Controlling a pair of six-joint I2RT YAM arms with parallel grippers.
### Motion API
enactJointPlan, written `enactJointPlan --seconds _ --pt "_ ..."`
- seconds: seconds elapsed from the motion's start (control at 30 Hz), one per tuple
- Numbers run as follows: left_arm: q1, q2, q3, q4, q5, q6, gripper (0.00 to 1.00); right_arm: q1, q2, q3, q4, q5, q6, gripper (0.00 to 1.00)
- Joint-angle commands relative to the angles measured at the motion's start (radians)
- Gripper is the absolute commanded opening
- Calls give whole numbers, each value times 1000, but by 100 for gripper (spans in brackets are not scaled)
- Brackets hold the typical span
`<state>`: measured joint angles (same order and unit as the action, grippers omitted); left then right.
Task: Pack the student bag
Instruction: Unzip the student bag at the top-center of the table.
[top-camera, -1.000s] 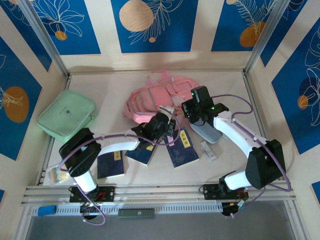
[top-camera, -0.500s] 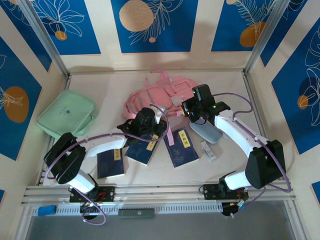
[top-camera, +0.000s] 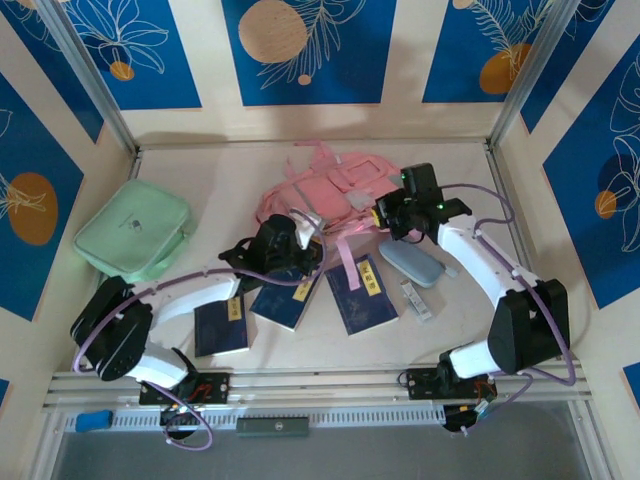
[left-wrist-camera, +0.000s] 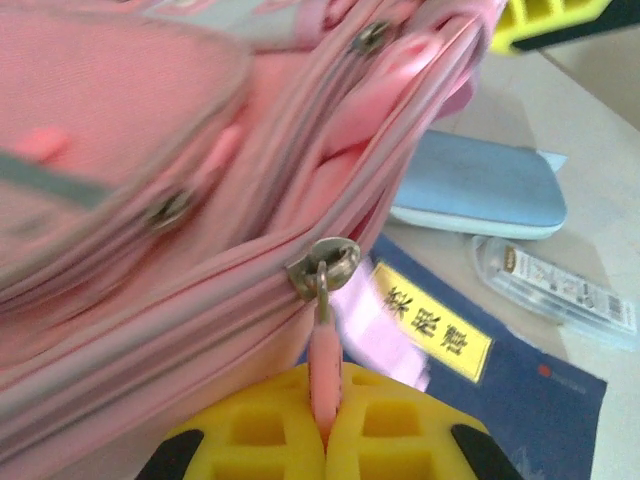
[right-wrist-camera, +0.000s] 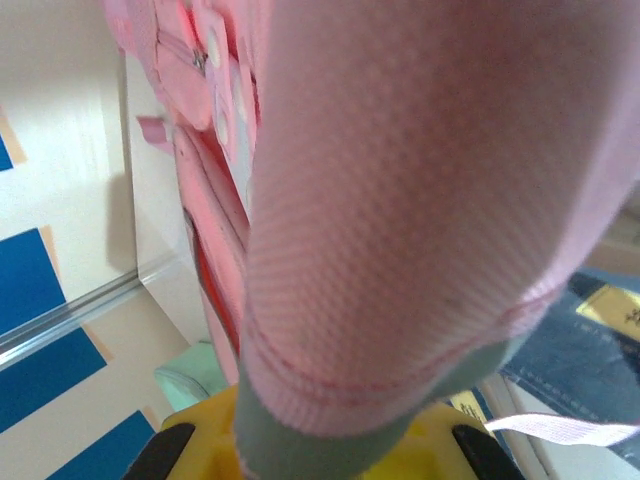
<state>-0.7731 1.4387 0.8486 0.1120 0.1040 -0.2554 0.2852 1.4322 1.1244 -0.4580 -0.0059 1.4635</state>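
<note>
Left hand (top-camera: 303, 226) shifted leftward, clamped on student bag (top-camera: 330, 185) zipper (left-wrist-camera: 323, 268); right hand (top-camera: 390, 214) clamps fabric (right-wrist-camera: 400, 200).

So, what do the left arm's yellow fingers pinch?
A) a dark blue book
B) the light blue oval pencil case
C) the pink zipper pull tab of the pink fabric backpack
C: in the left wrist view, the yellow fingers are closed on the pink zipper pull tab under the metal slider of the pink fabric backpack.
</note>
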Motion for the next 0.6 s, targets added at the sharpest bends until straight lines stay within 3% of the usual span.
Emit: enactJointPlan --seconds 0.0,0.17,0.3,0.37,0.57 --pt "37 -39 -23 -102 31 13 0 -63 69 87 74 -81 -104 0" --pt "36 -11 10 -52 149 -22 0 -90 222 202 61 -183 -215 0" --pt "23 59 75 -52 152 -59 0 -105 289 254 33 -241 -285 6" --pt "17 77 89 -41 115 -85 0 -117 288 268 -2 -256 -325 16" --pt "16 106 111 -35 77 -119 0 -151 192 165 -87 -316 -410 62"
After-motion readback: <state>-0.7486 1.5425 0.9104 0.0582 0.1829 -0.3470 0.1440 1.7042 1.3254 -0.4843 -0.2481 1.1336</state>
